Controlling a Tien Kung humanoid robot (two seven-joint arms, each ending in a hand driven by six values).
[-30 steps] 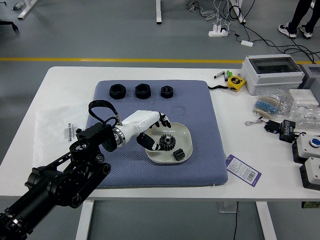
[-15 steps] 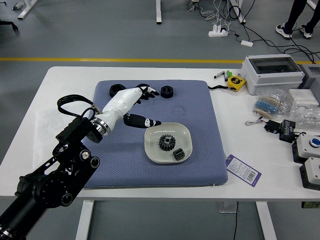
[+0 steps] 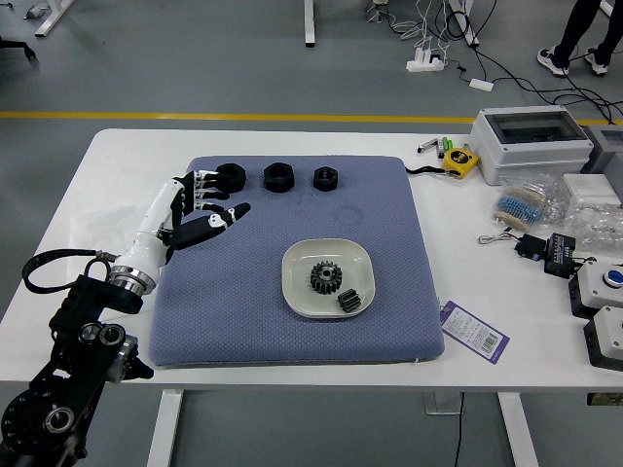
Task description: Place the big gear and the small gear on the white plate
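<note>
Through the head view I see the white plate [image 3: 301, 298] carrying the big gear [image 3: 326, 278] near its middle and the small gear [image 3: 348, 301] toward its near right corner. Beyond the plate's left side, the left hand [image 3: 185, 212] hangs loosely open, gripping nothing, by a black ring [image 3: 231, 178].

Head view: high on robot's side, facing forward, pitched down.
Desk [image 3: 453, 229]: near edge low in picture, far edge above middle; runs off at right.
White plate [image 3: 300, 294]: near mid-picture, seen from above, mid-range.
Floor [image 3: 243, 63]: in view past far edge and below near edge.
</note>
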